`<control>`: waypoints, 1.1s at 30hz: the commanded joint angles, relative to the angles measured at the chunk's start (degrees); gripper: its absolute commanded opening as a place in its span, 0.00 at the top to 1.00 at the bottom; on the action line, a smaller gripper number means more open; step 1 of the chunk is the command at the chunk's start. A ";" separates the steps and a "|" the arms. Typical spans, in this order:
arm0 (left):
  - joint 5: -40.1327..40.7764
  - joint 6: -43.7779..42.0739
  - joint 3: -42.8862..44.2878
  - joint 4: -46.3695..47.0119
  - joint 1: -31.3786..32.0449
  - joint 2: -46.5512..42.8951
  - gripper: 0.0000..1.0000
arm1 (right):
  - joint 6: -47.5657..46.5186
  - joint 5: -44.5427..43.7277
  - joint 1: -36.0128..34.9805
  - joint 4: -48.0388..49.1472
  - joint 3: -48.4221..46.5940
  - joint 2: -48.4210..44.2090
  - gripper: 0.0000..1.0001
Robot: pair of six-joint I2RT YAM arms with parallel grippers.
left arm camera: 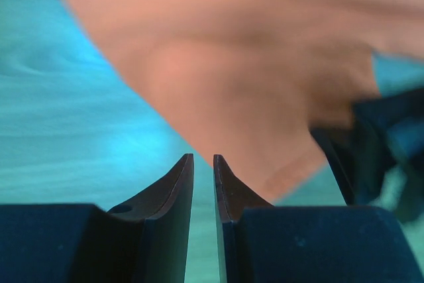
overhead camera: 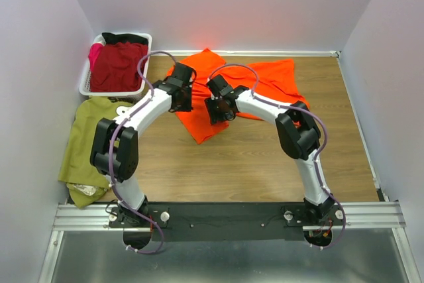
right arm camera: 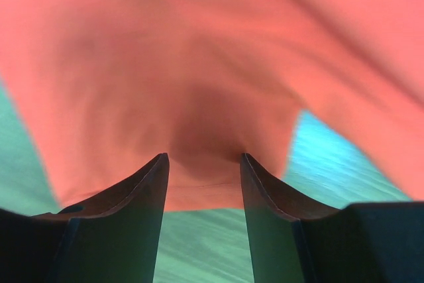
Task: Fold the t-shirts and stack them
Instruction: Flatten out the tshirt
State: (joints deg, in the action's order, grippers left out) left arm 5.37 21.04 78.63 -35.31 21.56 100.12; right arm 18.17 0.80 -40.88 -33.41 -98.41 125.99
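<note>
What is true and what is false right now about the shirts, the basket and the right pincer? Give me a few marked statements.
1. The orange shirt is folded into a neat rectangle. False: it lies rumpled and spread on the table.
2. The dark red shirt is in the basket. True.
3. The right pincer is open, with orange cloth just ahead of it. True.
4. The green shirt lies on top of the orange one. False: it lies apart, at the table's left edge.

gripper [right arm camera: 204, 160] jaws stand apart; orange shirt [right arm camera: 199, 64] edge lies between the tips, cloth filling the upper view.
</note>
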 commanded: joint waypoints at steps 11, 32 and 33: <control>-3.78 4.45 -10.86 0.33 10.78 -3.17 0.72 | 6.44 -13.98 13.10 -4.74 5.16 -7.95 0.42; -5.98 4.01 -15.79 6.12 12.28 2.63 0.69 | 5.82 -14.77 17.42 -4.74 8.41 -11.47 0.42; -5.98 4.01 -16.05 6.57 12.28 3.06 0.69 | 5.82 -14.86 17.59 -4.74 8.58 -11.56 0.42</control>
State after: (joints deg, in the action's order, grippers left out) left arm 0.14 24.93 63.83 -31.66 33.52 101.01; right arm 23.59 -12.43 -23.99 -37.04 -90.74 117.27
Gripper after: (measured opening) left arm 0.306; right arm 0.575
